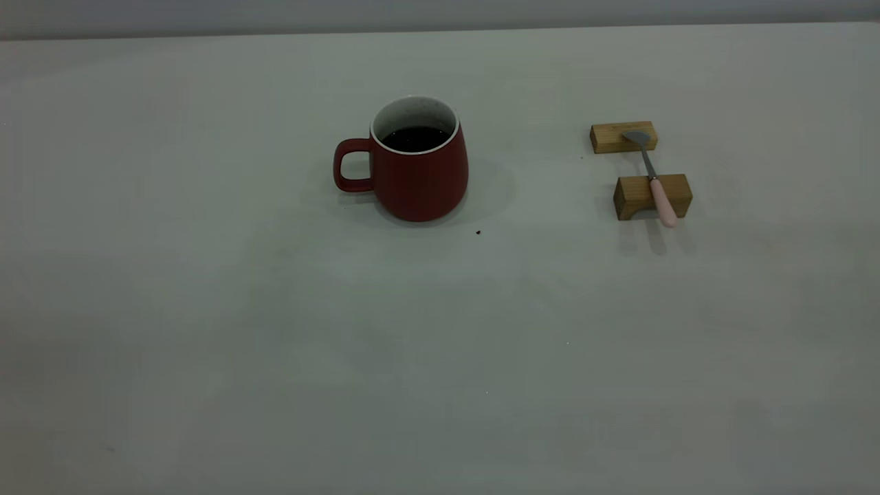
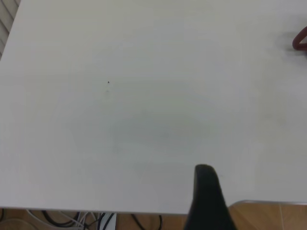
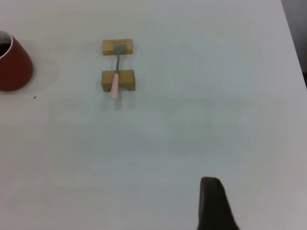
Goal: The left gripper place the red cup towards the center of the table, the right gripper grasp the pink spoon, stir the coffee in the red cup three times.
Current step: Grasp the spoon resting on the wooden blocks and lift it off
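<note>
The red cup (image 1: 419, 165) stands upright near the middle of the table (image 1: 275, 344), handle to the left, with dark coffee (image 1: 414, 139) inside. To its right the pink spoon (image 1: 656, 180) lies across two wooden blocks, bowl on the far one and pink handle jutting over the near one. The right wrist view shows the cup (image 3: 12, 64) and spoon (image 3: 115, 76) far off from my right gripper (image 3: 211, 184). My left gripper (image 2: 205, 172) hangs near the table's edge, with only a sliver of the cup (image 2: 301, 40) showing. Neither gripper appears in the exterior view.
The far wooden block (image 1: 608, 137) and the near one (image 1: 636, 196) hold the spoon off the table. A small dark speck (image 1: 478, 232) lies just in front of the cup. Cables (image 2: 72, 220) and a wooden floor (image 2: 268, 218) show beyond the table's edge.
</note>
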Controlling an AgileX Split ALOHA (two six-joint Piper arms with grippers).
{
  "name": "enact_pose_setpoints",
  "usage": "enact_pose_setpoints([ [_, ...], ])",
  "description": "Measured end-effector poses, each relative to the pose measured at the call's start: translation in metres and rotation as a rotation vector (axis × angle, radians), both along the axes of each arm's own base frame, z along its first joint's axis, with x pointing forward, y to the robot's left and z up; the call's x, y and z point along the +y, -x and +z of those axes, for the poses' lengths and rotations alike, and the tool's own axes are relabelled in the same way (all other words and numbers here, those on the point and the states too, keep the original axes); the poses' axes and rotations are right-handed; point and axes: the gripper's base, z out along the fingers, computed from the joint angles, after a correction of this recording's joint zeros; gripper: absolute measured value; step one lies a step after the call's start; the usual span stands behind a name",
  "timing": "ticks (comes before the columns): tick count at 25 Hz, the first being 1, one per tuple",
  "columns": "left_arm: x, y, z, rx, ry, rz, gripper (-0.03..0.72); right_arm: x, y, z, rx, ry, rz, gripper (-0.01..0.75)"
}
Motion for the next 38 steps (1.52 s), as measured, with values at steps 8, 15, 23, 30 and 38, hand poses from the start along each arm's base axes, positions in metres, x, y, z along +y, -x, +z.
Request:
enact_pose_setpoints([
  [8,0.0,0.0,0.0,0.0,0.0,0.0,0.587,0.0,0.0,0.0,0.0,0.0,0.0,0.503],
  [15,0.0,0.0,0.0,0.0,0.0,0.0,0.587,0.004,0.0,0.0,0.001,-0.043,0.023,0.503],
  [23,0.0,0.0,0.0,0.0,-0.001,0.0,0.587,0.003,-0.003,0.009,-0.014,-0.029,0.014,0.503],
  [30,0.0,0.0,0.0,0.0,-0.001,0.0,0.587,-0.006,-0.079,0.049,0.185,0.081,-0.043,0.501],
  [38,0.0,0.0,0.0,0.0,-0.001,0.0,0.587,-0.001,-0.21,0.025,0.417,0.108,0.021,0.608],
])
